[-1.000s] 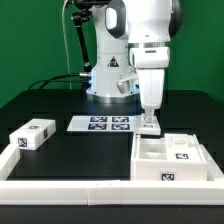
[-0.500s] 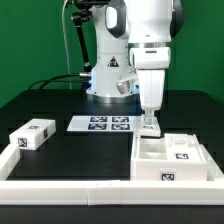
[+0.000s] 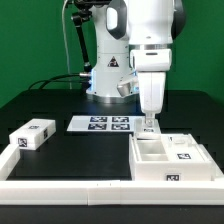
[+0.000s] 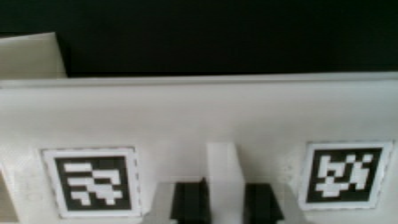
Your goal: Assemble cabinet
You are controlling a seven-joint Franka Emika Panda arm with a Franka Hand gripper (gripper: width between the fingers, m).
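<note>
The white cabinet body [image 3: 172, 158] lies open side up at the exterior view's right, with tags on its inside and front wall. My gripper [image 3: 149, 124] points straight down at the body's far edge. In the wrist view the held panel's white face [image 4: 214, 110] fills most of the picture with a tag on either side. A thin white rib [image 4: 222, 175] runs between my two dark fingers [image 4: 187, 203], which stand close against it. A small white tagged block [image 3: 31, 135] lies apart at the exterior view's left.
The marker board [image 3: 101, 124] lies flat just left of my gripper in the exterior view; its corner shows in the wrist view [image 4: 27, 52]. A long white rail [image 3: 70, 188] runs along the front. The robot base [image 3: 108, 75] stands behind.
The arm has moved very slightly. The cabinet body has shifted by a tiny amount. The block and the marker board have not moved.
</note>
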